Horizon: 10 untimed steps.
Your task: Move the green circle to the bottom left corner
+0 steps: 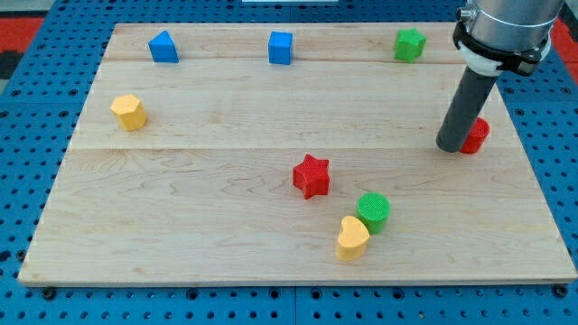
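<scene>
Standing nearly upright at the view's right, my tip [451, 148] rests on the wooden board [226, 208], touching or just beside a red block [477, 134] whose shape is partly hidden behind the rod. There are no jaws to open or close; the arm ends in a plain dark cylinder hanging from a silver, black-banded wrist at the view's top right.

The green circle [373, 210] sits well apart from my tip, toward the view's bottom and right of centre. A yellow heart [352, 238] touches it on its lower left. A red star [312, 175] lies near them, up and to the view's left.

Along the view's top edge are a blue block [163, 47] of roughly triangular form, a blue cube [281, 48] and a green star-like block [409, 43]. A yellow block [129, 111] with faceted sides stands near the left edge.

All blocks show plain-coloured surfaces. The board is pale, grained wood in joined planks, lying on a blue perforated surface [27, 171].
</scene>
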Tool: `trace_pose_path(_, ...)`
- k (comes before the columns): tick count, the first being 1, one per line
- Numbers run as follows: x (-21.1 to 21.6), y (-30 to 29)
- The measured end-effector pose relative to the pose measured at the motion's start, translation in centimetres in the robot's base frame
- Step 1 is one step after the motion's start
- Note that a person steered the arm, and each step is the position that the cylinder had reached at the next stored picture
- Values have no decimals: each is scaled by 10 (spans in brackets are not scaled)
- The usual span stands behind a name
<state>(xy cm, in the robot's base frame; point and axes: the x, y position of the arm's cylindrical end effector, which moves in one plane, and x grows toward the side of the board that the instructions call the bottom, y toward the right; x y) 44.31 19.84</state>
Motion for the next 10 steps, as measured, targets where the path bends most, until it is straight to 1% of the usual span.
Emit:
trace_pose_path(1,5,0)
trace_pose_path(3,32,0)
trace_pose_path(4,40,11)
trace_pose_path(5,56,40)
trace_pose_path(6,93,57)
trace_pose_path(7,120,62)
trace_pose_path(8,147,39)
trace_pose_path(9,146,-40)
trace_pose_path(10,119,-76)
